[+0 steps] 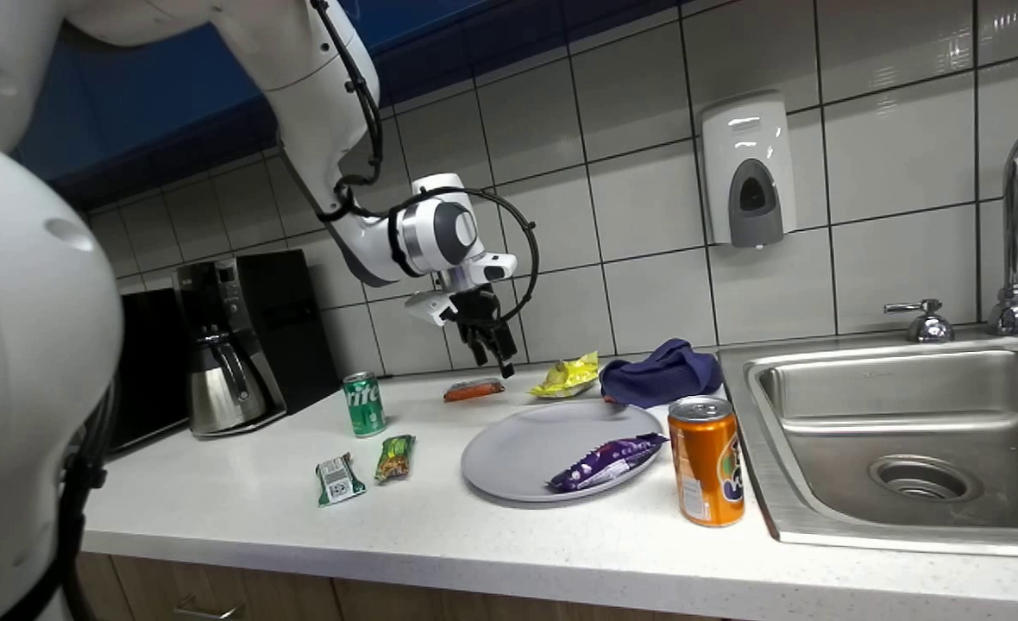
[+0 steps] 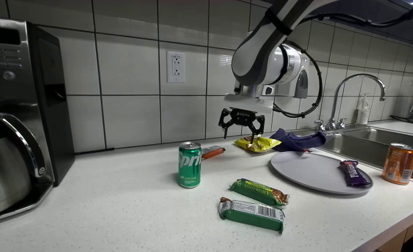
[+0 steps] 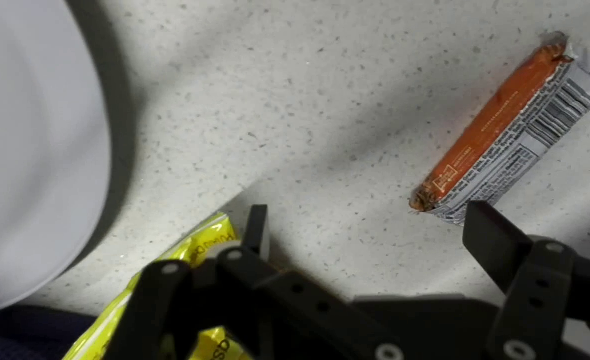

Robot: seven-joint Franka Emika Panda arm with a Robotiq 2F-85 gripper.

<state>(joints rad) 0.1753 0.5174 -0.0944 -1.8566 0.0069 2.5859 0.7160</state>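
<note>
In the wrist view, the empty gripper (image 3: 365, 225) is spread wide; the orange bar (image 3: 502, 137) is seen upper right, slanted toward the jaws, and the yellow bag (image 3: 195, 245) lower left.

Premises: a kitchen. Grounds for the finding are as follows. A stainless-steel sink (image 1: 906, 404) is set into a pale speckled counter (image 1: 250, 500) and fitted with a chrome gooseneck faucet (image 1: 1011, 220). The wall (image 1: 647, 203) behind is clad in large light tiles and bears a soap dispenser (image 1: 749, 168) and, in an exterior view, a power outlet (image 2: 176, 66). Blue cabinetry (image 1: 164, 99) runs overhead; wood-toned fronts (image 1: 267, 591) with a metal pull (image 1: 207, 611) sit below the counter. A coffee maker (image 1: 276, 293) with a steel carafe (image 1: 218, 392) stands at the wall. Tableware is present: a grey plate (image 1: 518, 448). Whether home or workplace cannot be determined.
</note>
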